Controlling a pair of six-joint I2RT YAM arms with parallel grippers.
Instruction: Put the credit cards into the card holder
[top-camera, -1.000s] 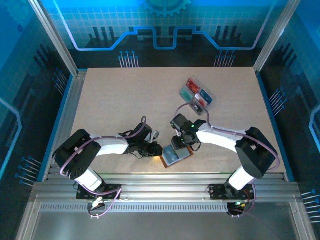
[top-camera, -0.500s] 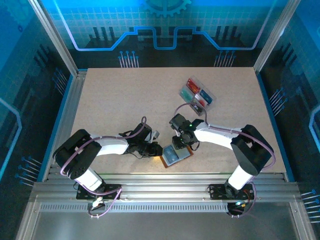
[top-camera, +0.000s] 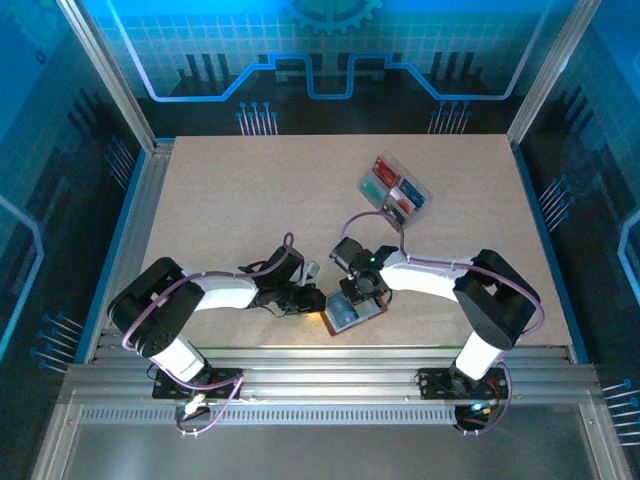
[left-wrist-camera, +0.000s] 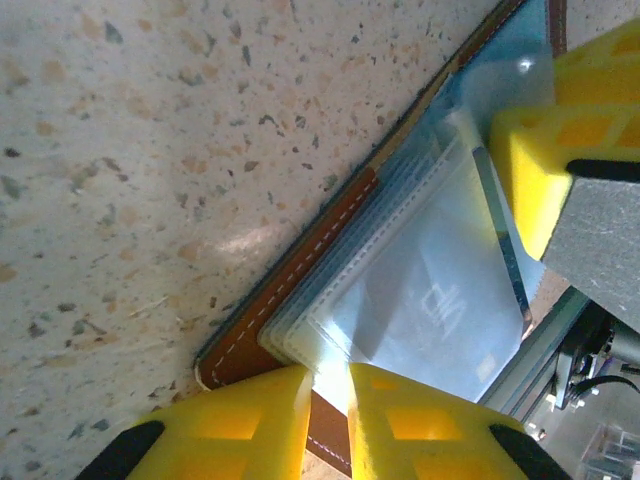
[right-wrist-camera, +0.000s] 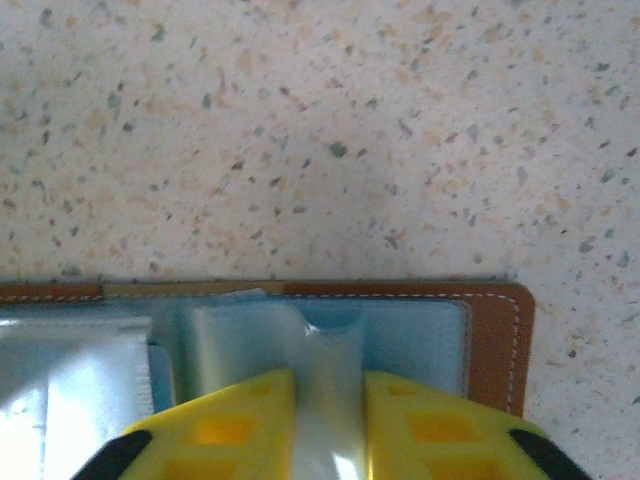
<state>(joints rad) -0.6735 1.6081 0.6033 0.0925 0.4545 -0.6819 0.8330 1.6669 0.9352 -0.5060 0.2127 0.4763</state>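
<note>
The brown card holder (top-camera: 352, 312) lies open near the table's front edge, its pale lining and clear sleeves facing up. My left gripper (top-camera: 312, 300) is at its left edge, and its yellow fingers (left-wrist-camera: 250, 420) are shut on a corner of a clear sleeve (left-wrist-camera: 420, 300). My right gripper (top-camera: 362, 290) is over the holder's far side, with its fingers (right-wrist-camera: 240, 420) shut on a raised clear sleeve flap (right-wrist-camera: 330, 370). The brown leather rim (right-wrist-camera: 495, 345) shows beside that flap. The credit cards (top-camera: 385, 168), red, teal and blue, lie in a clear tray farther back.
The clear plastic tray (top-camera: 414, 205) sits right of centre, behind the right arm. Open speckled tabletop (top-camera: 250, 200) stretches to the left and rear. A metal rail (top-camera: 320, 355) runs just in front of the card holder.
My right gripper has shifted slightly left and down over the card holder and closed its fingers on the sleeve flap. The left arm has stayed still.
</note>
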